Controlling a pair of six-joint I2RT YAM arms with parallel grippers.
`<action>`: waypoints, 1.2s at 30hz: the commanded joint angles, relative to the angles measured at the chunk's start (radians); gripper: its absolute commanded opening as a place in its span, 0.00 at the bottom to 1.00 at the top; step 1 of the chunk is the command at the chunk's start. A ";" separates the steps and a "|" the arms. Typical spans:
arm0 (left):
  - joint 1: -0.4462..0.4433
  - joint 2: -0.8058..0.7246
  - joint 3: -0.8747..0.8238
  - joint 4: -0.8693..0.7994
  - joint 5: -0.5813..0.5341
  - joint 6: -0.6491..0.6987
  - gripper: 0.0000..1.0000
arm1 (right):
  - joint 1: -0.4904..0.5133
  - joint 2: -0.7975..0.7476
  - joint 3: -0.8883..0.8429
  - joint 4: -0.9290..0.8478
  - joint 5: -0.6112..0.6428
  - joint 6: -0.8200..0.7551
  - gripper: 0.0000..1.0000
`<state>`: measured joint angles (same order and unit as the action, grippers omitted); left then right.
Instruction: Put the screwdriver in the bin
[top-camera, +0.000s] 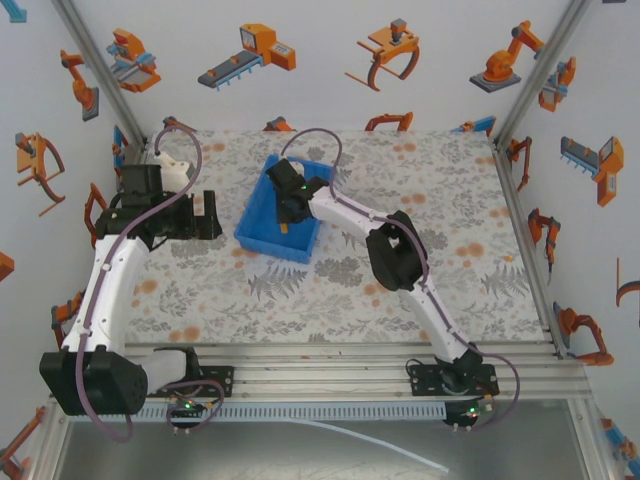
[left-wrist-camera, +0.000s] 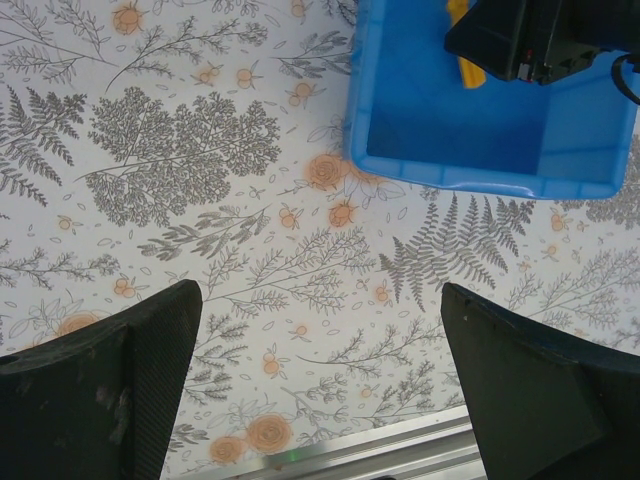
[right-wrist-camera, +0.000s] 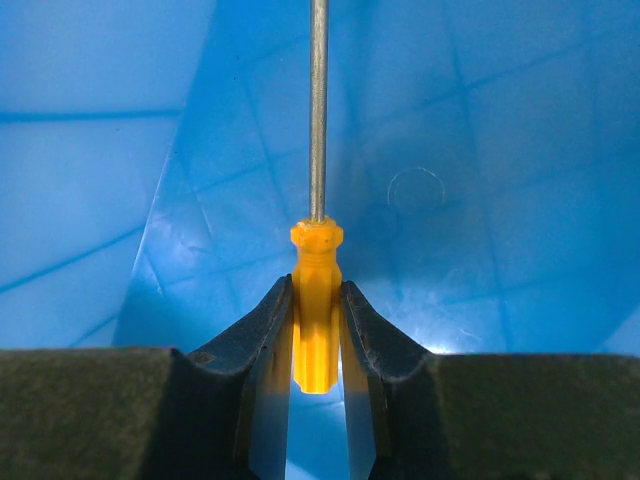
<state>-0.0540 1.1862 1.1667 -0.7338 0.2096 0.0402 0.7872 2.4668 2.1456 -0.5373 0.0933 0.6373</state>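
The blue bin (top-camera: 258, 232) sits on the floral table left of centre. My right gripper (top-camera: 293, 212) reaches down into the bin (right-wrist-camera: 520, 140), shut on the screwdriver (right-wrist-camera: 317, 310) by its orange-yellow handle, with the slim shaft pointing away over the blue floor. From the left wrist, the bin (left-wrist-camera: 480, 140) lies at upper right with the yellow handle (left-wrist-camera: 466, 55) partly hidden behind the right gripper's black body. My left gripper (top-camera: 208, 214) hovers to the left of the bin, open, with nothing but tablecloth between its fingers (left-wrist-camera: 110, 390).
The right arm (top-camera: 395, 250) stretches diagonally across the table's middle. An aluminium rail (top-camera: 340, 360) runs along the near edge. Printed walls and frame posts enclose the table on left, back and right.
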 joint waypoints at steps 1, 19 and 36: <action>-0.005 -0.022 -0.002 -0.005 0.005 0.010 0.97 | 0.003 0.024 0.050 -0.016 -0.013 0.021 0.21; -0.006 -0.025 -0.005 0.000 -0.025 0.029 0.97 | -0.016 -0.009 0.125 -0.076 0.025 -0.051 0.59; -0.006 -0.021 -0.027 0.030 -0.069 0.027 0.97 | -0.034 -0.309 0.112 -0.154 0.107 -0.239 0.69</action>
<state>-0.0540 1.1801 1.1606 -0.7223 0.1535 0.0608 0.7578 2.2734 2.2719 -0.6781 0.1577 0.4686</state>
